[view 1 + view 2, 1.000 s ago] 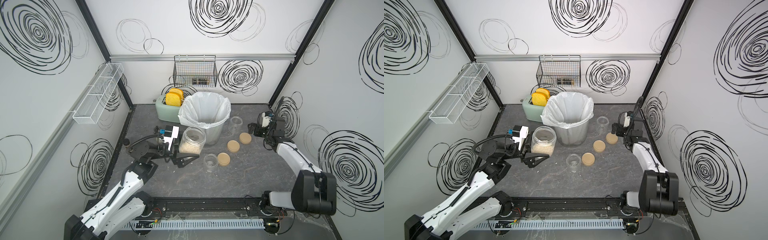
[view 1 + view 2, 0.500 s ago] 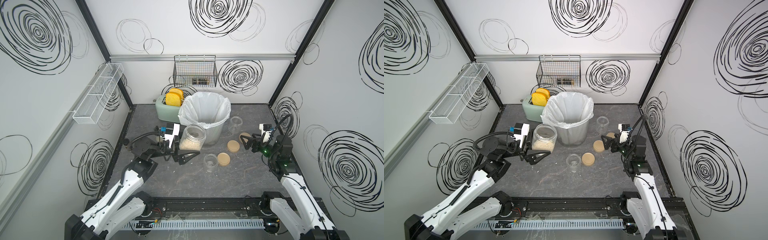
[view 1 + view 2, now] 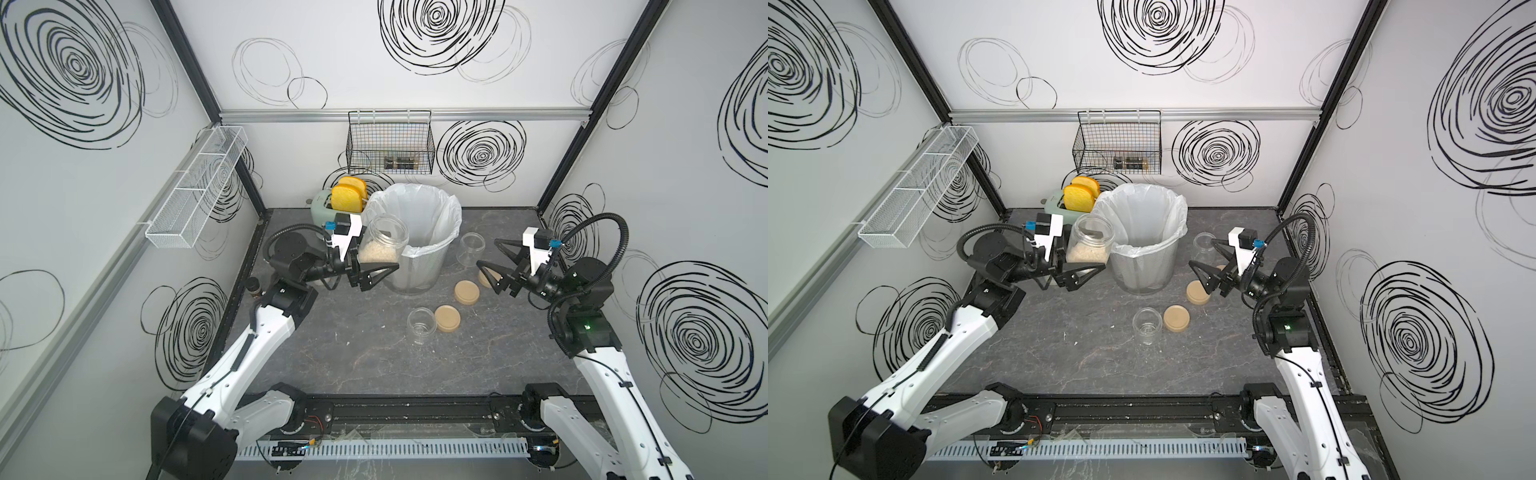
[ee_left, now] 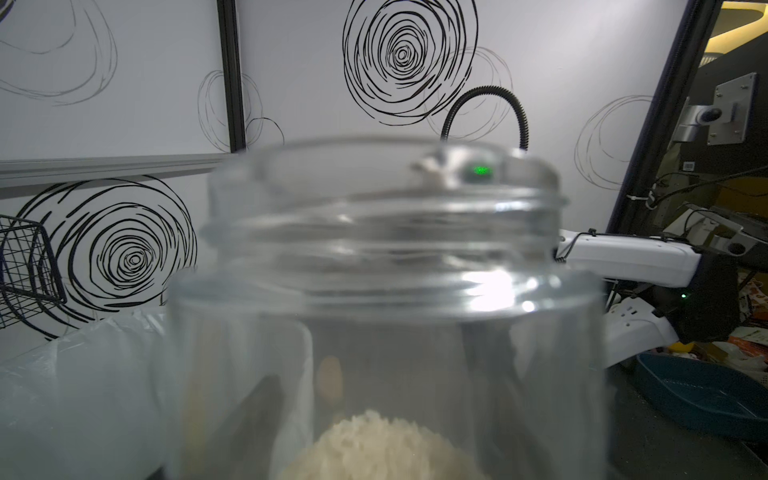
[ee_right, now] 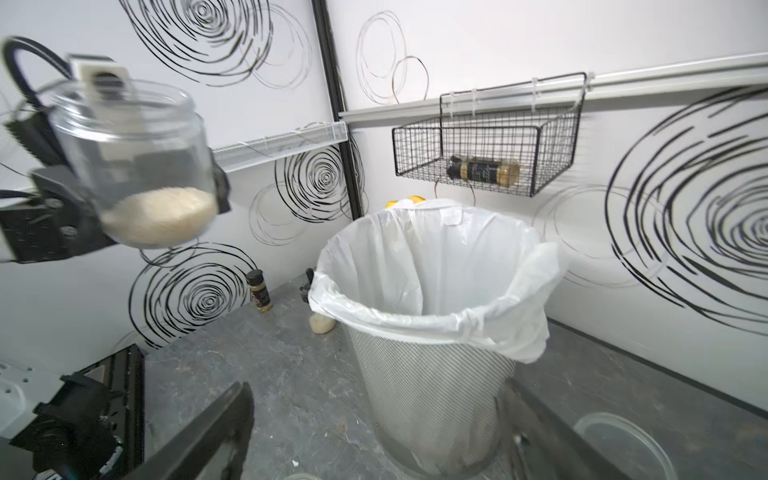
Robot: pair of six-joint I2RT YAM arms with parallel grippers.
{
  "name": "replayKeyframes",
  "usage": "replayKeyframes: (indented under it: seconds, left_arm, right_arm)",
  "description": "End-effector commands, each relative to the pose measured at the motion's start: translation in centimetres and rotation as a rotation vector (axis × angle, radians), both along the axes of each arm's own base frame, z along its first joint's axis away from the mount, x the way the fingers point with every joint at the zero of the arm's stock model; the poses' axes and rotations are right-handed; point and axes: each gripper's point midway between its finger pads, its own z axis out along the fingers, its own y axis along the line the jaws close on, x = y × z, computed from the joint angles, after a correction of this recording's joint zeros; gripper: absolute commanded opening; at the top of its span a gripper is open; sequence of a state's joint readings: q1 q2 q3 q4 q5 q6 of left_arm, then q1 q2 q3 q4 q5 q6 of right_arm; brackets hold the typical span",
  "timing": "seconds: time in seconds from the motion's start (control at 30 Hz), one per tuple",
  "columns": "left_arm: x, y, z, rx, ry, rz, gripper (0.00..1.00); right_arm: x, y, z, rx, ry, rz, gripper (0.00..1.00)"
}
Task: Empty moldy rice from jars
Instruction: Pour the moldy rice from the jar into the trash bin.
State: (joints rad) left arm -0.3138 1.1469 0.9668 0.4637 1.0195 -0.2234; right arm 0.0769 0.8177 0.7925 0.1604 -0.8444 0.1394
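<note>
Since the jar (image 3: 383, 237) looks smooth, rigid and slippery, bottom-heavy with moldy rice (image 3: 377, 254), mid-body is the hold point. The left gripper (image 3: 374, 266) clamps it there, raised just left of the bin (image 3: 453, 216). Right gripper (image 3: 487, 252) gapes empty, right of bin.

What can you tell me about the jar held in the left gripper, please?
The jar is clear, cylindrical and wide-mouthed, with a threaded neck and no lid on. Pale moldy rice fills roughly its bottom third. The left gripper clamps its sides, holding it off the table, nearly upright with a slight tilt, beside the lined bin; the right wrist view shows a gap between them. Nothing else touches it.
</note>
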Motion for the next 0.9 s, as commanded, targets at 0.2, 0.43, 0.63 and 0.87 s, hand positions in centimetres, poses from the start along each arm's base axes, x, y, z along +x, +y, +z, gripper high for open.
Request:
replayKeyframes:
  seconds: [0.2,0.43,0.63,0.87]
  left_arm:
    - [8.6,-1.2,2.0,0.050,-0.220,0.049,0.80]
    - [14.2,-2.3,1.4,0.088,-0.224,0.106,0.78]
    - [16.0,-2.9,0.2,0.171,-0.257,0.171,0.79]
    - [16.9,-3.4,-0.9,0.253,-0.339,0.210,0.79]
  right_arm:
    - [4.4,4.5,5.9,-0.136,-0.234,0.263,0.73]
    - [7.4,8.8,6.7,-0.191,-0.283,0.407,0.66]
    - [8.5,11.2,6.9,-0.207,-0.312,0.452,0.63]
    - [9.1,13.5,5.7,-0.236,-0.306,0.512,0.60]
